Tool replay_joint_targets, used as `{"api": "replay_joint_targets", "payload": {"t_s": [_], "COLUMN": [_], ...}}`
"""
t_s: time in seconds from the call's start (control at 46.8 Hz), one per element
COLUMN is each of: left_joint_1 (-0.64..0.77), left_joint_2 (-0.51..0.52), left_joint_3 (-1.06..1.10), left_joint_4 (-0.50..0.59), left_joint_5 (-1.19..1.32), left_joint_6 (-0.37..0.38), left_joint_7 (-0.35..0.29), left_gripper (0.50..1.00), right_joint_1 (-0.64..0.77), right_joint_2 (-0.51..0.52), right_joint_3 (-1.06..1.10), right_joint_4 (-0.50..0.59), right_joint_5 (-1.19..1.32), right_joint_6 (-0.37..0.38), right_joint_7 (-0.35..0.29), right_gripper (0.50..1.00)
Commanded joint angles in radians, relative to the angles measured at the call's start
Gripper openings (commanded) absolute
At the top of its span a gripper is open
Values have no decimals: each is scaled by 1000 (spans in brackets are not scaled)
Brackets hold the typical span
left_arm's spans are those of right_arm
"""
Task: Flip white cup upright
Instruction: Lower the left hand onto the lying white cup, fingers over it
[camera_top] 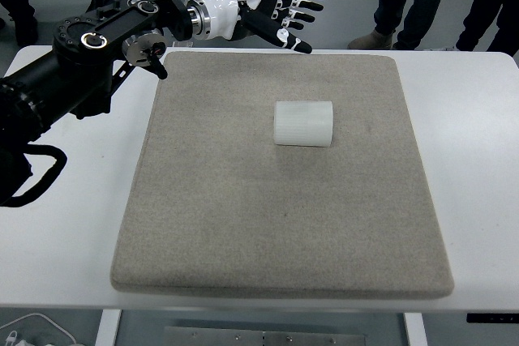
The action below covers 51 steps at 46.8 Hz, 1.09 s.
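A white ribbed cup (304, 123) lies on its side near the middle of a grey felt mat (243, 224), its axis running left to right. My left hand (293, 15) hovers over the mat's far edge, above and a little left of the cup. Its fingers (308, 4) are spread and hold nothing. The black left arm (89, 62) reaches in from the left edge. The hand is well apart from the cup. The right arm does not show.
The mat covers most of a white table (478, 184). Several people's legs and shoes (373, 38) stand beyond the table's far edge. A white cable (32, 331) lies below the table's front left corner.
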Motion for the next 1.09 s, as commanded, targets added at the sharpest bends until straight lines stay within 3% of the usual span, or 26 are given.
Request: {"api": "replay_joint_targets", "payload": {"t_s": [0.0,0.406,1.069], "left_joint_1": [-7,-39,-119], "left_joint_2": [0,0,-12], "left_joint_3": [24,27,182], "left_joint_4": [0,-26,-156], "left_joint_5": [54,324,423], "left_joint_6": [0,0,-12], "left_joint_7": [0,10,148], "left_gripper": [988,973,975], "right_joint_1": [0,0,0], "right_joint_2": [0,0,0], "right_joint_3": [0,0,-3], "right_joint_4": [0,0,0], "right_joint_5": [3,3,1], "right_joint_6": [0,1,1], "right_joint_7": [0,0,0], "right_gripper": [930,930,930]}}
